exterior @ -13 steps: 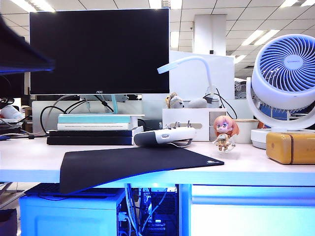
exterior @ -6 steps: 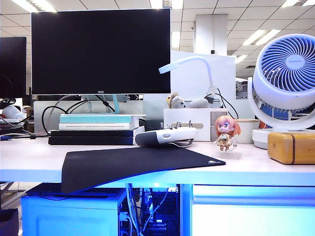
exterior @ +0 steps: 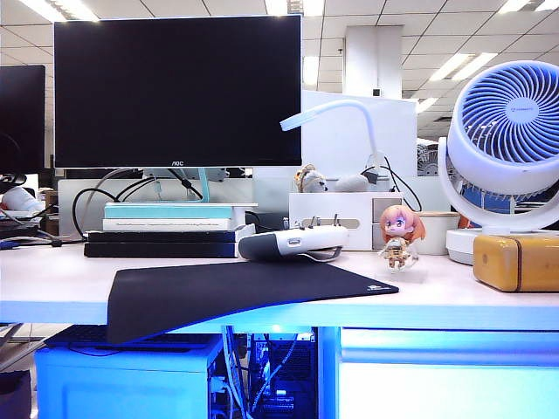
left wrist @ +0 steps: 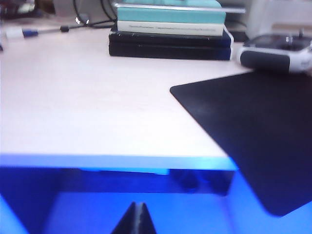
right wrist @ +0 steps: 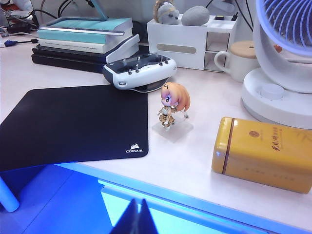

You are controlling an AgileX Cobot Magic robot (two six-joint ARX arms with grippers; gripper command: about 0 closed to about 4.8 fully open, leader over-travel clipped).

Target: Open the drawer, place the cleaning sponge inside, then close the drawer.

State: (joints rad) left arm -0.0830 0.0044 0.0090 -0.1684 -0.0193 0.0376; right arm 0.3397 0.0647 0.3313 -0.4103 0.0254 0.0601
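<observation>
The drawer (exterior: 447, 360) sits under the desk (exterior: 52, 284) edge at the right of the exterior view; its front is flat, plain and white, washed blue by light, with no handle showing, and it is flush and closed; the right wrist view shows the same pale front (right wrist: 195, 214) just below the desk rim. No sponge shows in any view.

The left gripper (left wrist: 135, 219) hangs in front of the desk edge, its dark fingertips pressed together into one point, holding nothing; the right gripper (right wrist: 135, 218) hangs likewise before the drawer front, tips together and empty.

On the desk lies a thin black mat (exterior: 236, 288), matte, with one rounded corner drooping over the edge; a glossy white and grey controller (exterior: 293, 242) with small sticks rests behind it; a small figurine (exterior: 399, 236) with orange hair stands on a clear base just right of the mat; a rounded yellow tin (exterior: 517, 262) lies on its side near a round white fan (exterior: 507, 131) with a slatted grille. Stacked books (exterior: 166, 229), teal over black, support a dark monitor (exterior: 177, 87); a white organizer (exterior: 341, 218) stands behind the controller.
</observation>
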